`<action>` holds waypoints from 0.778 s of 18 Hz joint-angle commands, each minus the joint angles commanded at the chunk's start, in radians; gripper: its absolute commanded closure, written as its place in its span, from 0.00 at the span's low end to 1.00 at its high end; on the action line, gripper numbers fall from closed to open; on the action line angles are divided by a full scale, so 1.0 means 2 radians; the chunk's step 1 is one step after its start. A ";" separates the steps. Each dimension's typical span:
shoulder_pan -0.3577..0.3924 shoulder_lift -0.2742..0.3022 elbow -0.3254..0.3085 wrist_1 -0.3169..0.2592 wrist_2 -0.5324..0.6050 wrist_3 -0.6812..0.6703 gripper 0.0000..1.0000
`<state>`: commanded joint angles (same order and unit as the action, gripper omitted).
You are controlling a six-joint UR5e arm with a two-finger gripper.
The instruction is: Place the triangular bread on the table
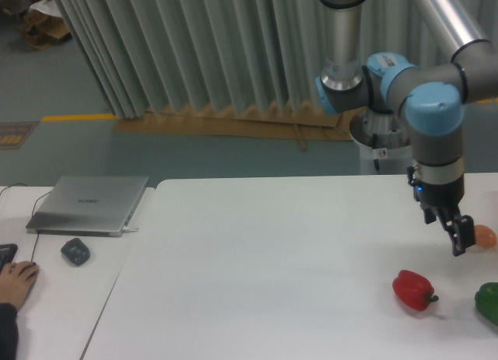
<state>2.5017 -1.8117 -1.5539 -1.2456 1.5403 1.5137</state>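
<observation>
Gripper (461, 246) hangs over table (257, 259) near right edge, just beside orange-pink egg-shaped thing (485, 236). Jaw state: cannot tell, view too small. Nothing visibly held. Triangular bread not in view. Red pepper (412, 289), green pepper (489, 301) at near right corner. Pick and placement apparently both left.

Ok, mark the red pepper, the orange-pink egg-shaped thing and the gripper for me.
Glossy red bell pepper (412, 289): fixed camera, middle of its body.
Small orange-pink egg-shaped thing (487, 236): fixed camera, its visible right part, beside the gripper.
Black two-finger gripper (461, 244): fixed camera, between the fingertips.
</observation>
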 joint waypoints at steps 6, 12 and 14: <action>0.054 0.015 -0.013 -0.005 -0.016 0.116 0.00; 0.104 0.017 -0.008 0.002 0.009 0.187 0.00; 0.111 0.015 -0.007 0.012 0.008 0.180 0.00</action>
<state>2.7242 -1.7809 -1.5677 -1.2212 1.5570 1.8731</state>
